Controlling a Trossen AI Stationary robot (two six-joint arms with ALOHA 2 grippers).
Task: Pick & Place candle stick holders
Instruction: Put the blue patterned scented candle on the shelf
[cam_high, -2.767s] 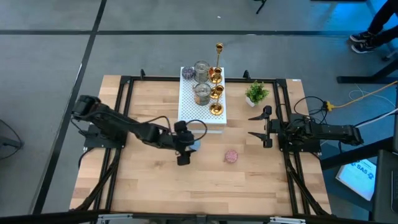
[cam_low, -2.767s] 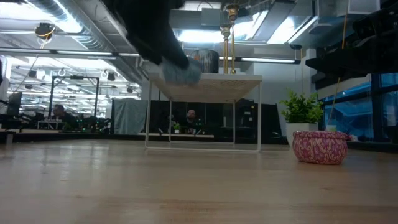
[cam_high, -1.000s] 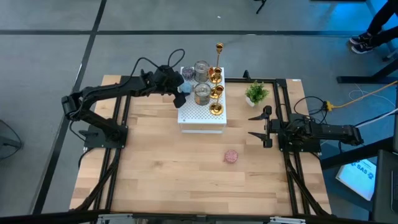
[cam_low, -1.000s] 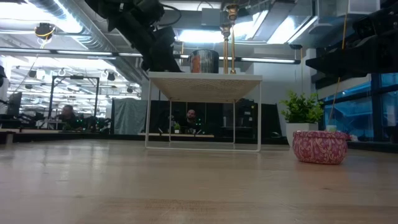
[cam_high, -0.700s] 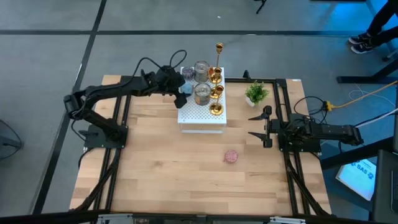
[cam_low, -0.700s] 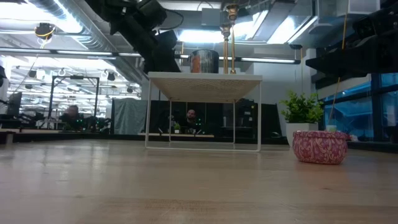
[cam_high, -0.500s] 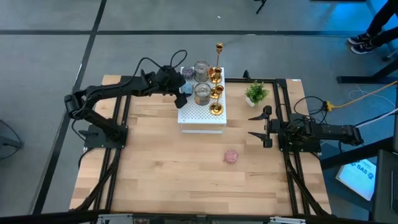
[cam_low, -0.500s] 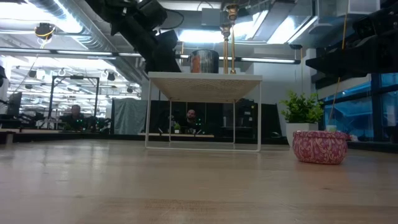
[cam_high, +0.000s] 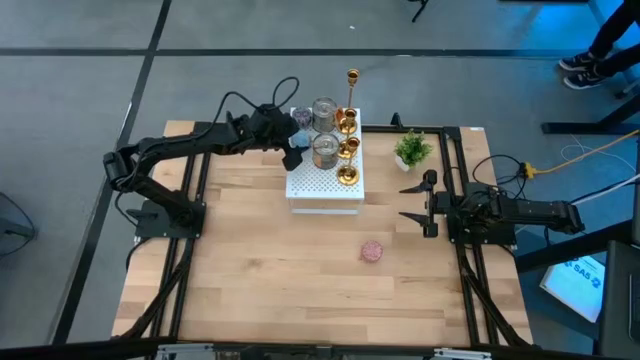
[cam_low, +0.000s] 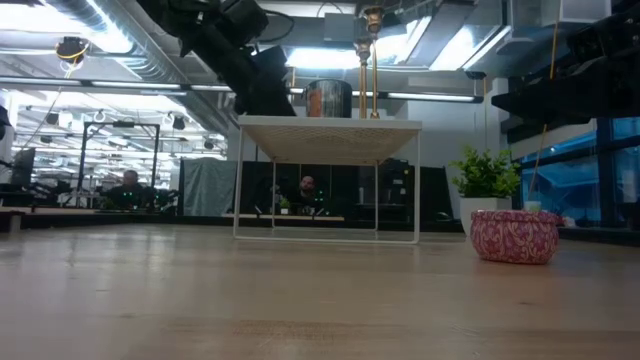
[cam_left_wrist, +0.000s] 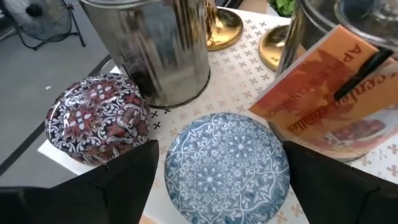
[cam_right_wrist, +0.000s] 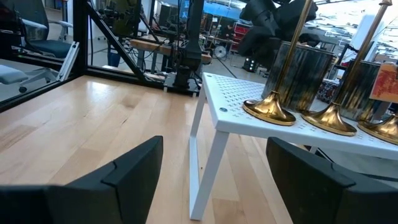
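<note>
The left pincer (cam_high: 292, 150), spread wide, straddles a blue patterned round holder (cam_left_wrist: 227, 165) on the white perforated box (cam_high: 322, 185) near the worktop's (cam_high: 260, 290) far edge, beside a red one (cam_left_wrist: 98, 118), silvery cups (cam_high: 324, 148) and gold holders (cam_high: 347, 150), while the right pincer (cam_high: 418, 203) waits open by the right edge.

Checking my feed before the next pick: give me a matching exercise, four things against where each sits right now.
Things:
1. blue patterned tin
2. pink patterned tin
3. potted plant
4. right gripper

Places:
A. bare tabletop, in front of the white stand
B. on the white stand, between the left gripper's open fingers
C. open, at the table's right side
D. on the table, right of the stand

Pairs: 1-B, 2-A, 3-D, 4-C
</note>
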